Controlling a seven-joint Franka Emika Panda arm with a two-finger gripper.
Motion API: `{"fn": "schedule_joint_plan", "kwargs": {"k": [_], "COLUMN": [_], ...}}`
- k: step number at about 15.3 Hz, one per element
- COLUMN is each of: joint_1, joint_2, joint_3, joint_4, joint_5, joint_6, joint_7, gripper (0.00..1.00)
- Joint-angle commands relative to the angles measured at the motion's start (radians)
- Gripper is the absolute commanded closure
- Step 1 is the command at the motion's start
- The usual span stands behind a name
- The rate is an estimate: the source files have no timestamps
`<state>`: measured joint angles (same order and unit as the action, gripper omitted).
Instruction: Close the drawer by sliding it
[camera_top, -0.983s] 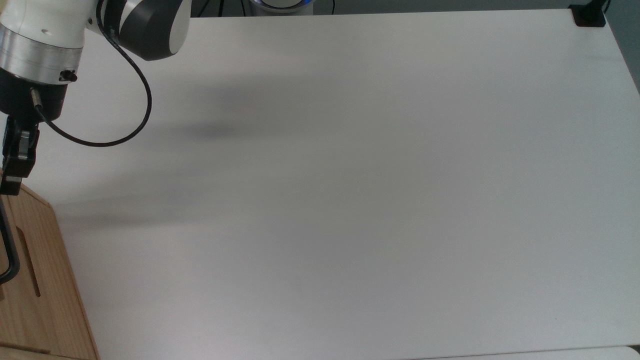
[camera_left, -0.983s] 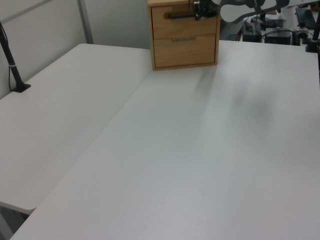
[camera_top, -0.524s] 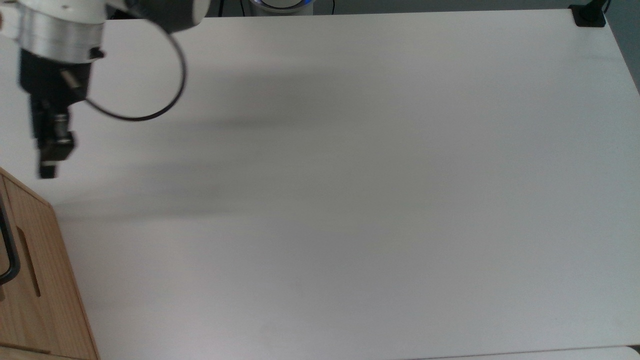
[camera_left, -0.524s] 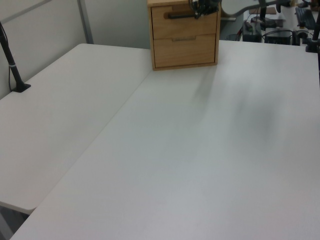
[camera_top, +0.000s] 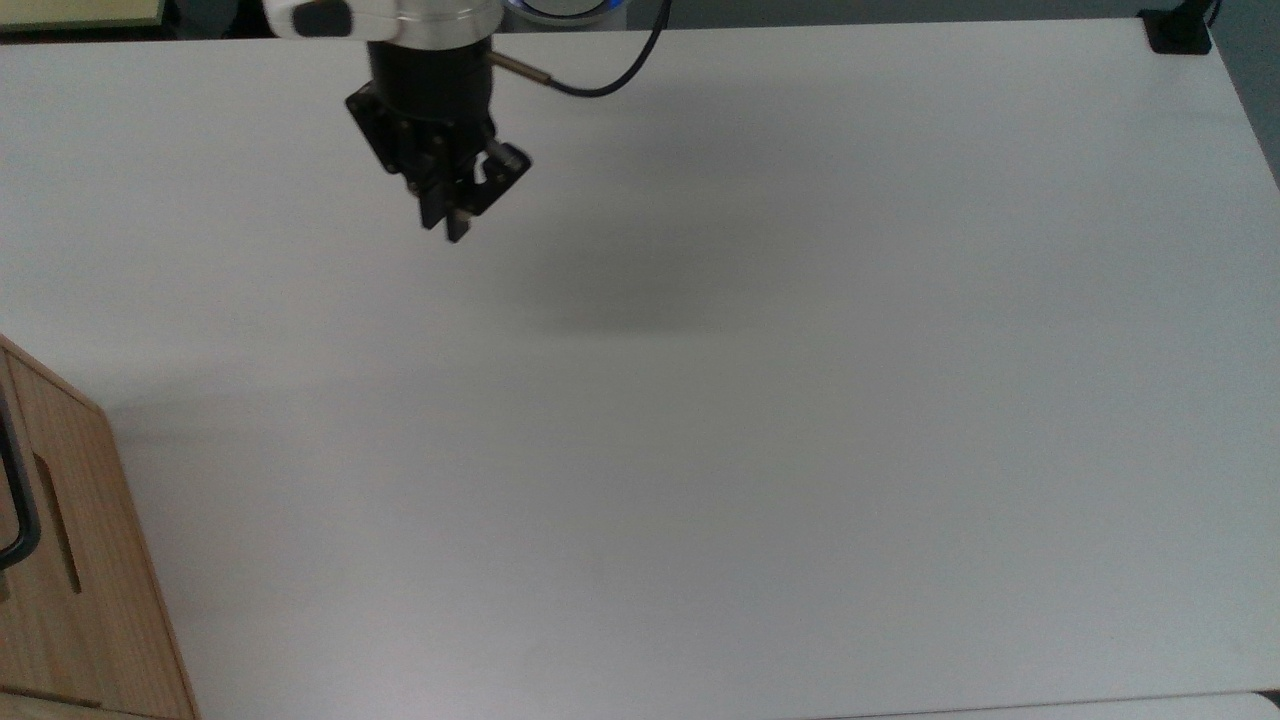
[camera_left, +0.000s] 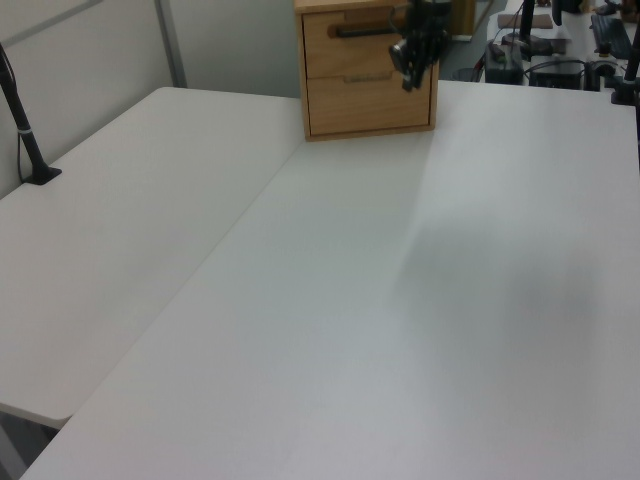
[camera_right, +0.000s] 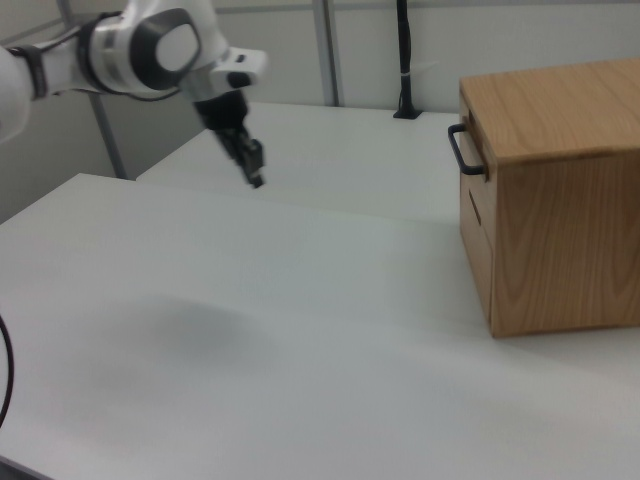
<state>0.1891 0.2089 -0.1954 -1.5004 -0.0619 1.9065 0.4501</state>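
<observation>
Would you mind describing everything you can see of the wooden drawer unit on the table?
The drawer unit is a light-wood box standing upright on the white table, at the right view's right. Its front carries two drawers: the upper drawer has a black U-shaped bar handle, the lower one a slot pull. Both fronts sit flush with the frame, so the drawers look closed. Nothing touches it; the gripper hangs above the table, well apart from it.

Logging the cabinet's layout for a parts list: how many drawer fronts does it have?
2. The upper drawer, with a black bar handle, sits directly above the lower drawer, which has a slot pull.
</observation>
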Motion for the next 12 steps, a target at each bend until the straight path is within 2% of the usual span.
{"fn": "schedule_joint_plan", "kwargs": {"k": [1,4,7,12], "joint_1": [-0.019,-0.072,-0.097,-0.112], "joint_2": [-0.135,-0.181,-0.186,-0.190], "joint_3": [0.053,0.112,0.145,0.145], "joint_4": [-0.098,-0.100,-0.095,-0.087], "joint_5": [0.094,0.117,0.116,0.106], "joint_6": [-0.102,-0.220,-0.261,-0.262], "joint_7": [-0.253,-0.427,-0.447,-0.444], "gripper": [0.56,0.00,0.00,0.00]}}
